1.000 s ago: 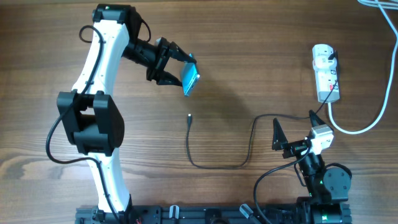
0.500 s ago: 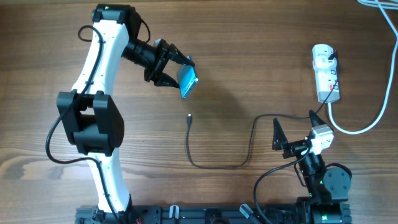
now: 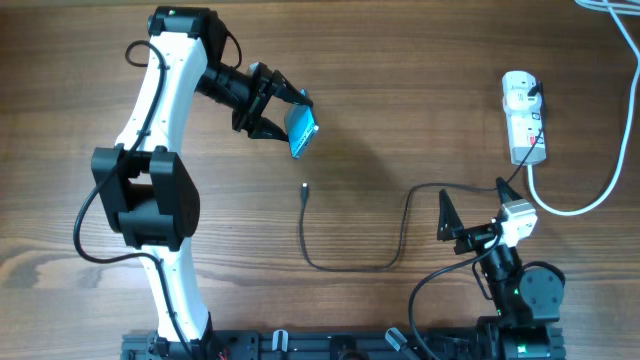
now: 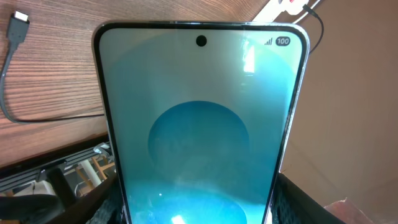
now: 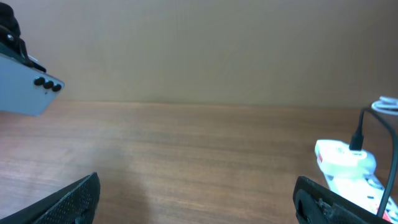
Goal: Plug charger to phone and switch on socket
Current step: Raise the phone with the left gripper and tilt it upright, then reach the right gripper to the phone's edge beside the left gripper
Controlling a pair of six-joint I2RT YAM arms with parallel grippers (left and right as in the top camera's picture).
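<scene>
My left gripper [image 3: 283, 117] is shut on the phone [image 3: 303, 131] and holds it lifted above the table, tilted. The turquoise screen fills the left wrist view [image 4: 199, 124], held by its two long edges. The charger cable [image 3: 352, 262] lies in a loop on the table, its plug tip [image 3: 304, 187] just below the phone; the tip also shows in the left wrist view [image 4: 18, 28]. The socket [image 3: 523, 117] lies at the right with a black plug in it, and shows in the right wrist view [image 5: 345, 158]. My right gripper [image 3: 470, 210] is open and empty near the front right.
A white cord [image 3: 600, 190] curves from the socket toward the right edge and up to the far right corner. The phone's back with camera lenses shows at the left of the right wrist view [image 5: 28, 90].
The left gripper has shifted the phone slightly left since one second ago. The last half second shows hardly any movement. The right arm is moving slowly.
</scene>
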